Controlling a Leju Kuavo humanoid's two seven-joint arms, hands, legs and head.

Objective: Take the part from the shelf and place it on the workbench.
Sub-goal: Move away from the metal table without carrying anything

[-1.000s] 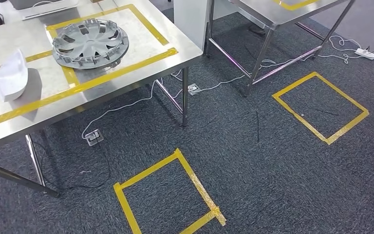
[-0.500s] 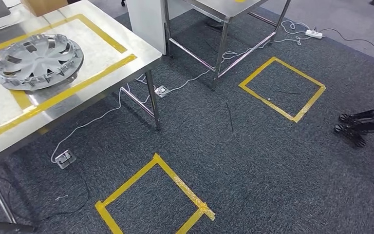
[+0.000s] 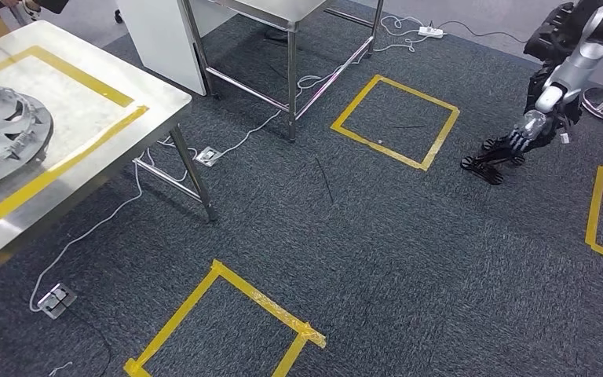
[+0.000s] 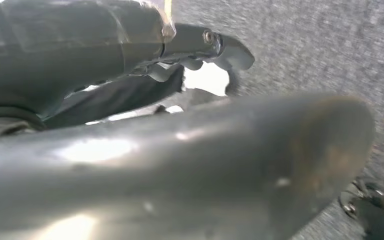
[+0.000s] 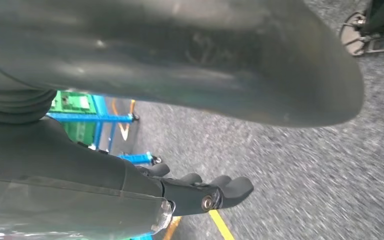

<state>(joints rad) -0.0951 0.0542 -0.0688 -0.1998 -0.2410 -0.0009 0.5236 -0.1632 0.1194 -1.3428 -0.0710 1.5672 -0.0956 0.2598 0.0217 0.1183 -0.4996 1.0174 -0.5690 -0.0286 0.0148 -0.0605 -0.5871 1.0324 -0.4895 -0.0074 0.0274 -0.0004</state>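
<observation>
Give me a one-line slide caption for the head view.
Hubcap on the taped steel table, yellow tape squares on grey carpet, right hand hanging empty.

Right hand [image 5: 130, 195] empty, fingers [image 5: 230, 189] extended over carpet [image 5: 305, 170].

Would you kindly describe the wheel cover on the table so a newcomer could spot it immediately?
Start at the steel table at the left of the head view, its top marked with yellow tape strips. On it, cut by the picture's left edge, lies the round silver-grey plastic wheel cover. It is the table's one slotted, spoked disc.
</observation>
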